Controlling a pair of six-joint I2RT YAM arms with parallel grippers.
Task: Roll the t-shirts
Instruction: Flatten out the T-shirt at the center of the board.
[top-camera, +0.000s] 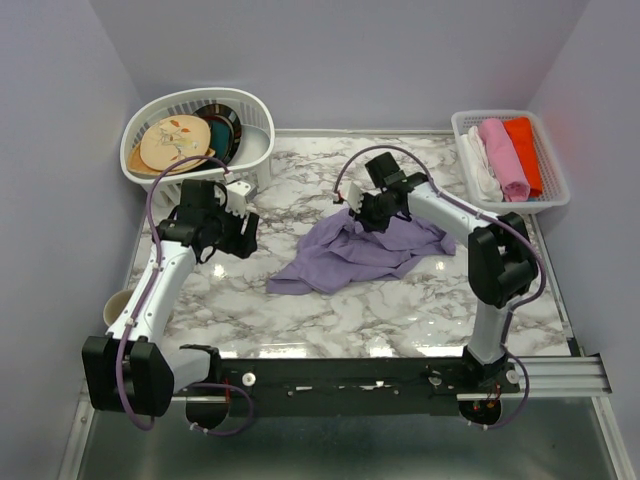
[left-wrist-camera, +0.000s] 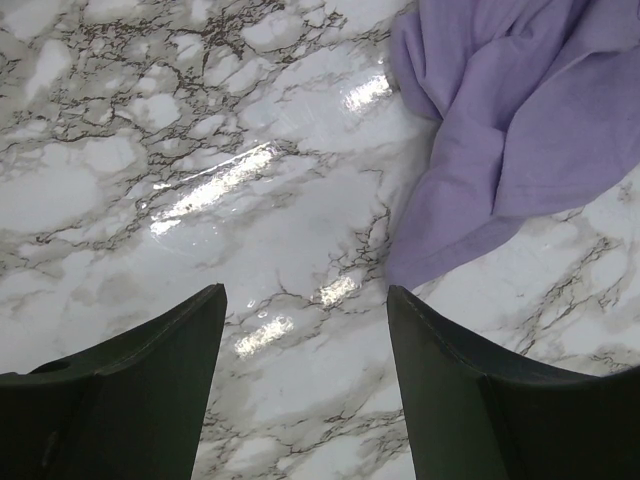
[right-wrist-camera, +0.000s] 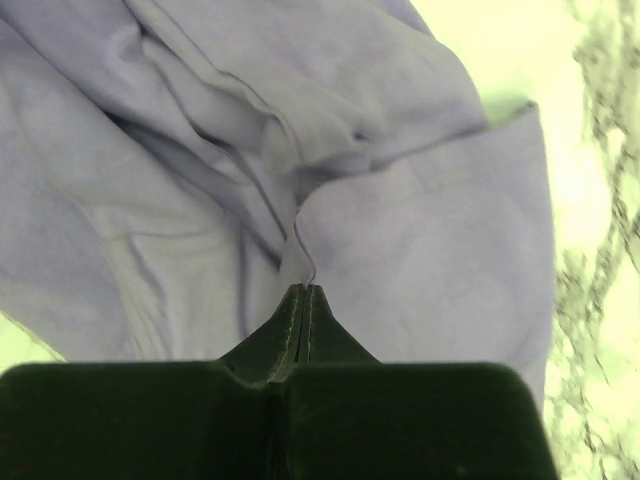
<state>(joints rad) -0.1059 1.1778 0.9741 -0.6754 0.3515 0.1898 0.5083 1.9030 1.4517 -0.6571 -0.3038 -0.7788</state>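
t-shirt (left-wrist-camera: 520, 130) cut off by left wrist view's right edge.

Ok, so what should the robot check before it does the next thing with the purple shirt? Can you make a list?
1. Right hand closed on the purple t-shirt: ok, it is shut tight with a fold of cloth at its tip.
2. How much cloth is in the pinch: cannot tell, the hand hides it.
3. Left hand open and free: ok, it is spread wide above the bare marble table and holds nothing.
4. Left hand on the shirt: not ok, the shirt's edge lies just ahead of it and they are apart.
5. Shirt flat enough to roll: not ok, it is a crumpled heap.
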